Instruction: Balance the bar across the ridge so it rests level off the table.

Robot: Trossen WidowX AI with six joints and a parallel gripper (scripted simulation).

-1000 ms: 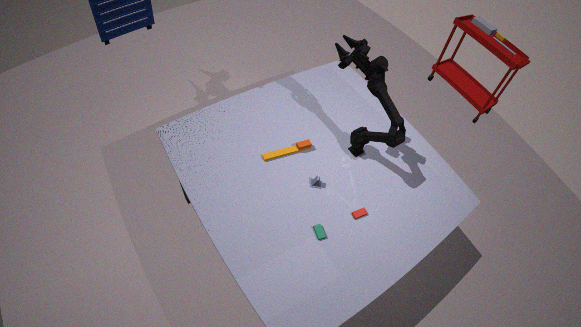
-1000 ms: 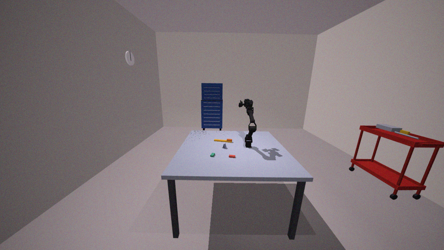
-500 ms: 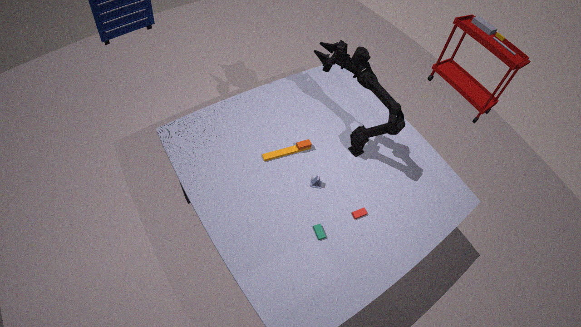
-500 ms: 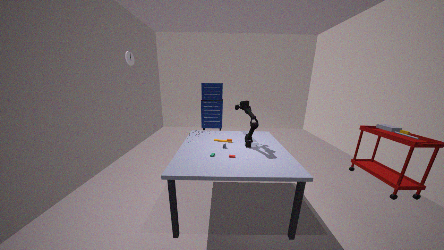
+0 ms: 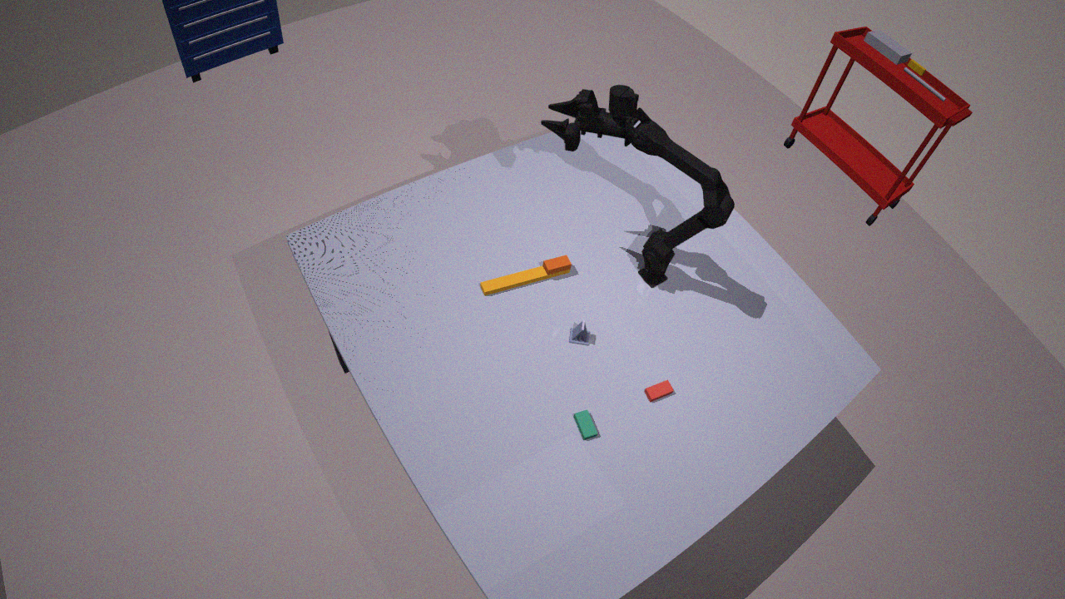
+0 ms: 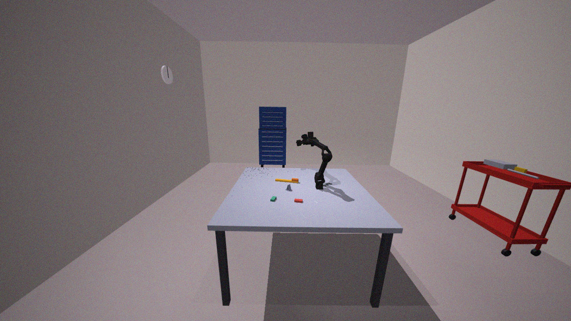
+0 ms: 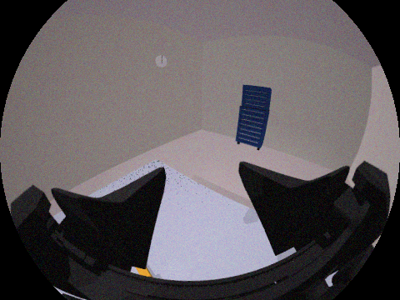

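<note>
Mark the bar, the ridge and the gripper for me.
bar (image 5: 513, 280): top view, middle of its yellow length, lying flat on the table.
ridge (image 5: 582, 334): top view, on the grey wedge's crest.
gripper (image 5: 560, 116): top view, midway between its open fingertips, holding nothing.

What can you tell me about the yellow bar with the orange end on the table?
The bar is a long, thin, flat yellow strip with a thicker orange block on the end nearest the arm's base. It looks rigid and matte. It lies flat on the pale table, not on the small grey ridge, which stands apart from it toward the table's middle. Nothing grips it: the gripper hangs open, high above the table's far edge.
</note>
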